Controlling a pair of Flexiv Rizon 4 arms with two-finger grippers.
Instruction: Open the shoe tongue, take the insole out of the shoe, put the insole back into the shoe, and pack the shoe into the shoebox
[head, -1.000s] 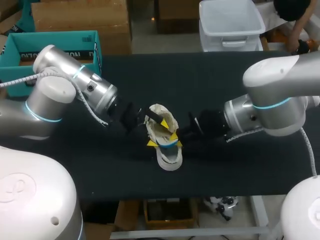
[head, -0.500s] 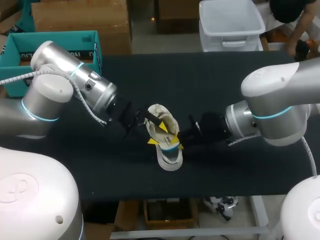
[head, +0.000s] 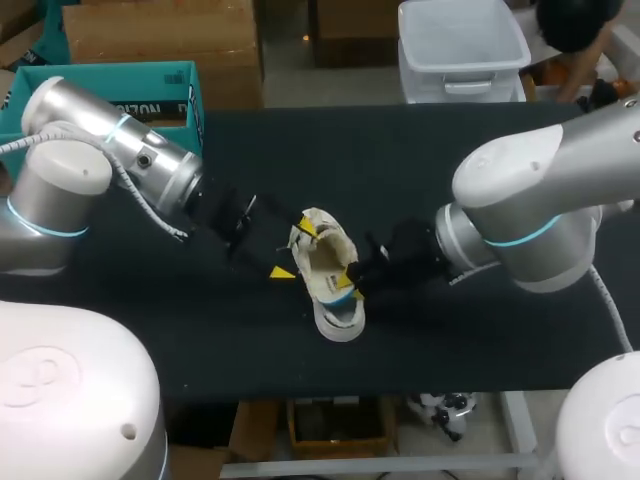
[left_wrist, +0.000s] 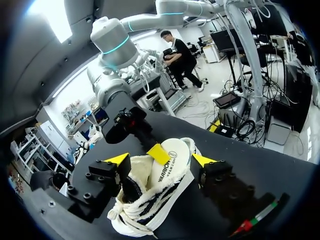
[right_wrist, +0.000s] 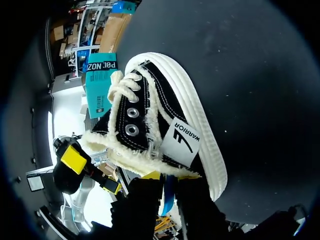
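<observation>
**Status.** Shoe (head: 330, 262) lies mid-table (head: 470, 340), between both arms. Right gripper (head: 351, 281) is closed narrow on the insole, with a blue strip between its fingers. Insole stands angled up out of the opening. Left gripper (head: 294, 250) is spread wide, straddling the shoe without clamping it. Shoebox (head: 110, 88) sits well apart, at the far left.

**Risks (est.)**
1. Insole pinch is thin and may slip — shoe then tips or drags.
2. W/ no clamp from the left gripper, a pull on the insole likely lifts the whole shoe.
3. Insole may fold on re-seating if pushed off-axis.
</observation>
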